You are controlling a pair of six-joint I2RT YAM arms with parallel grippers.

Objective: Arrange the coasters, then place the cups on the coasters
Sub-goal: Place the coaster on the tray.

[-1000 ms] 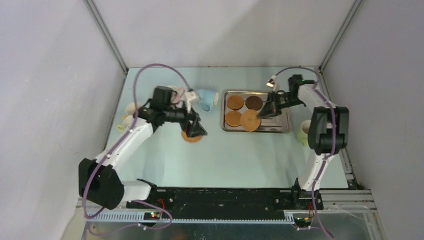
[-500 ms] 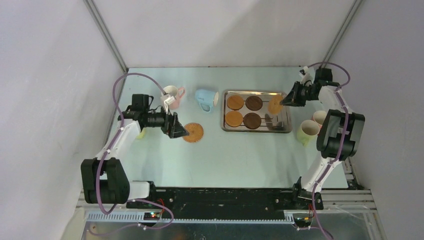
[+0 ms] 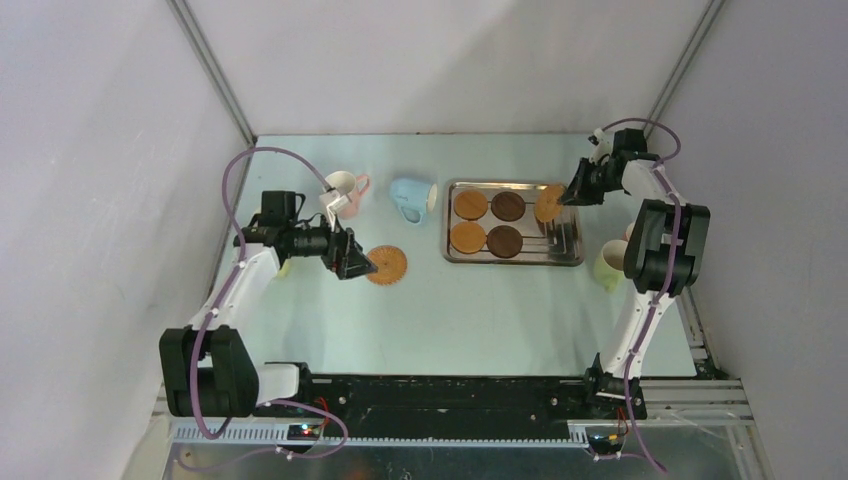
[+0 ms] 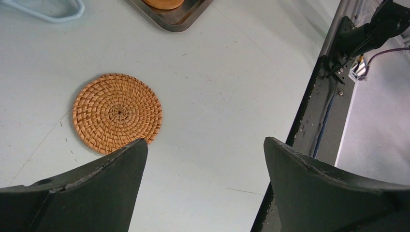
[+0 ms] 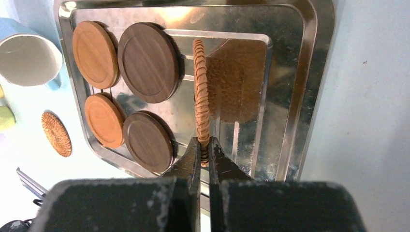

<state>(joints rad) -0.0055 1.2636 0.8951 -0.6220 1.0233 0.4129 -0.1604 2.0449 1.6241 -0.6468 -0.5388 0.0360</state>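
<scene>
Coaster of woven straw [image 5: 201, 96] clamped on edge in the right gripper [image 5: 203, 154] over the steel tray [image 5: 319, 58].
The right jaws are clenched on the woven disc's rim, holding it upright above the tray's bare right half. In the left half two tan coasters [image 5: 94, 54] and two dark brown coasters [image 5: 148, 62] lie flat (one of each colour in either row). A second woven coaster [image 4: 117, 112] lies flat on the table [image 4: 217, 72], just beside the left gripper [image 4: 205, 145], whose jaws stand wide apart with nothing between them. A light blue cup [image 3: 413, 197] lies on its side just left of the tray, a pink cup [image 3: 345, 188] sits further left, and a light green cup [image 3: 608, 266] stands right of the tray, close against the right arm.
</scene>
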